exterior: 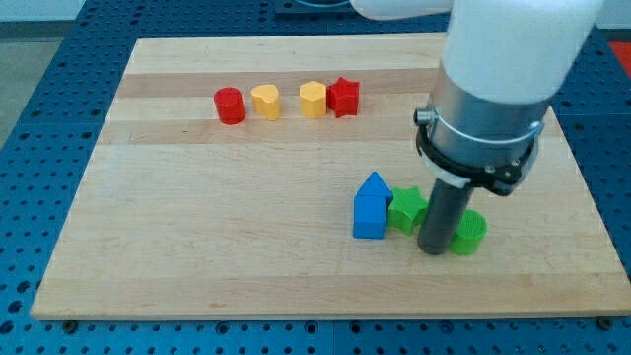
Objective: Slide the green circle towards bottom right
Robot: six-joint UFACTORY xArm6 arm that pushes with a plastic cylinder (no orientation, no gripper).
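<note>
My tip (432, 248) rested on the wooden surface (197, 247) in the lower right part of the view, at the foot of the straight dark rod that hung from the arm's white and grey body. There are no fingers on this rig, so nothing stood apart, together or clamped; the rod simply ended in the tip.

The green circle (470, 233) lay just to the view's right of my tip, touching or all but touching the rod, its left edge partly hidden behind it. On the other side of the rod, to the view's left and a little higher, sat a second green block (405, 209) of a star-like shape, also just beside the rod. My tip therefore stood between the two green blocks. Two blue blocks (371, 207), a cube and a triangle just behind it, stood against the left side of the green star.

Well apart from this cluster, near the view's top, four blocks formed a row: a red cylinder (230, 105), a yellow heart-like block (265, 101), a second yellow block (313, 100) and, touching it on the right, a red star (344, 97).
</note>
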